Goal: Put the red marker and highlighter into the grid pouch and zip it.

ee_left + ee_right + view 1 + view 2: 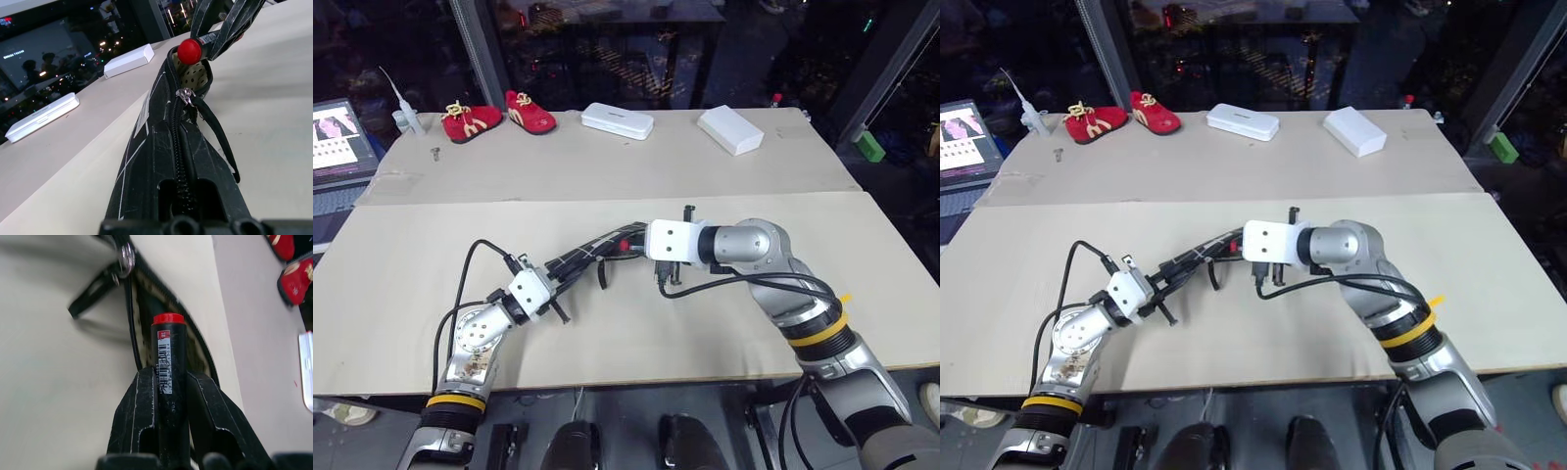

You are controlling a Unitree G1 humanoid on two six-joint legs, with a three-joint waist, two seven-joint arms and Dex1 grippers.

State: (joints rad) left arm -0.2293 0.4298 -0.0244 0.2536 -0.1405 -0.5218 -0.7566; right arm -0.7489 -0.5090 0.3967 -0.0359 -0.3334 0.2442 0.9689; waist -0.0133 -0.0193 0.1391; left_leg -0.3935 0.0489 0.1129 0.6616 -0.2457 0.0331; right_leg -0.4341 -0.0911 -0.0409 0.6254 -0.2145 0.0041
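Red shows at the tip of the marker (167, 360), which the right gripper (168, 396) clamps between its two black fingers, its black barrel pointing at the open mouth of the grid pouch (161, 147). The left gripper (551, 290) is closed tight on the near end of that pouch, holding it up off the tabletop (724, 323) near the middle of the front board, so the pouch stretches between the two hands.

The step in hand looks to be loading the marker. Its red end sits right at the unzipped end, where the zipper pull (185, 94) hangs beside the gap. The next move probably calls for sliding the marker lengthwise along the opening, in line with the pouch, then releasing it once most of the barrel is inside.

Inside the mouth only a pale dotted lining can be seen; whether the highlighter is already in there I cannot tell. Two white boxes (618, 120) and a pair of red shoes (499, 117) lie along the far edge, well apart from the work.
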